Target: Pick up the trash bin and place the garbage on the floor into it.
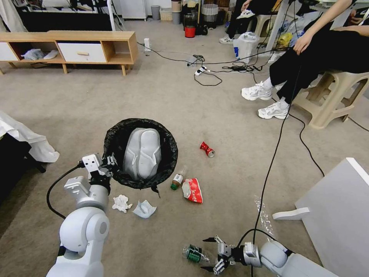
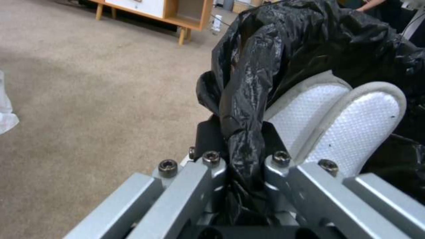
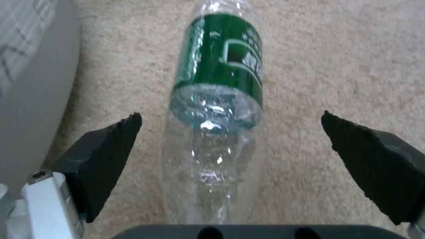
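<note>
Beige carpet floor [image 1: 161, 96] fills the scene, with cables trailing across it toward the upper right of the head view. Low in that view, right of centre, the right tool [image 1: 209, 254] sits just above the carpet with its black fingers [image 3: 106, 159] spread wide apart. A clear plastic bottle with a green label [image 1: 196, 254] lies on its side between them, touching neither finger; in the right wrist view its base [image 3: 208, 166] reaches in toward the palm.

At lower left of the head view, the left tool [image 1: 109, 163] is clamped on the black liner at the left rim of the trash bin [image 1: 115, 142], a fold of bag [image 2: 245, 142] pinched tight between its grey jaws. A pale padded object [image 1: 142, 152] stands inside the bin.

Just below the bin lie crumpled white tissues [image 1: 122, 202] and a pale blue face mask [image 1: 144, 209]. To its lower right are a small brown bottle [image 1: 177, 179] and a red-and-white wrapper [image 1: 193, 190], close together, with a crushed red can [image 1: 206, 149] farther up and right.
</note>
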Available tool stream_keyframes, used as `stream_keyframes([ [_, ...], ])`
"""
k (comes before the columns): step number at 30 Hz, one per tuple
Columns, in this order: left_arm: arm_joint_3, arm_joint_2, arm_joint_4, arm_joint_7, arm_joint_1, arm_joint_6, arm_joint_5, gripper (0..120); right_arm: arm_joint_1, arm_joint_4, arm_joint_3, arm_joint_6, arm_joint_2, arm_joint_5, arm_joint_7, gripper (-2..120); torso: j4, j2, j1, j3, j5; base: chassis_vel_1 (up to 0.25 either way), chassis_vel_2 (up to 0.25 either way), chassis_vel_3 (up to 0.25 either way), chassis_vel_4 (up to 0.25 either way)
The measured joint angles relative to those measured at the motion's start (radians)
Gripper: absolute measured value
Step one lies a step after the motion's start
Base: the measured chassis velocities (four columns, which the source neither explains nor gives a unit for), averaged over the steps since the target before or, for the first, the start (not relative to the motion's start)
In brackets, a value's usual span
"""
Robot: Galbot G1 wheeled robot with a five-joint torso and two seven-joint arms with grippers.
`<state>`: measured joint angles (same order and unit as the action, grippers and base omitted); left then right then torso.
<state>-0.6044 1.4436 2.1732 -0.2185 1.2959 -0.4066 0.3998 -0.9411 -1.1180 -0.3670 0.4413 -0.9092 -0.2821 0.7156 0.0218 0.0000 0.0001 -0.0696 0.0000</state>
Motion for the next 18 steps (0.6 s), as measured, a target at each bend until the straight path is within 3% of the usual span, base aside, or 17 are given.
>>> stream_keyframes([
  [18, 0.003, 0.002, -0.003, 0.001, -0.001, 0.003, -0.005, 4, 0.022, 0.123, 0.025, 0.057, -0.058, 0.04, 0.018, 100, -0.0001, 0.0, 0.0, 0.0, -0.0001, 0.0, 0.0, 0.0, 0.0],
])
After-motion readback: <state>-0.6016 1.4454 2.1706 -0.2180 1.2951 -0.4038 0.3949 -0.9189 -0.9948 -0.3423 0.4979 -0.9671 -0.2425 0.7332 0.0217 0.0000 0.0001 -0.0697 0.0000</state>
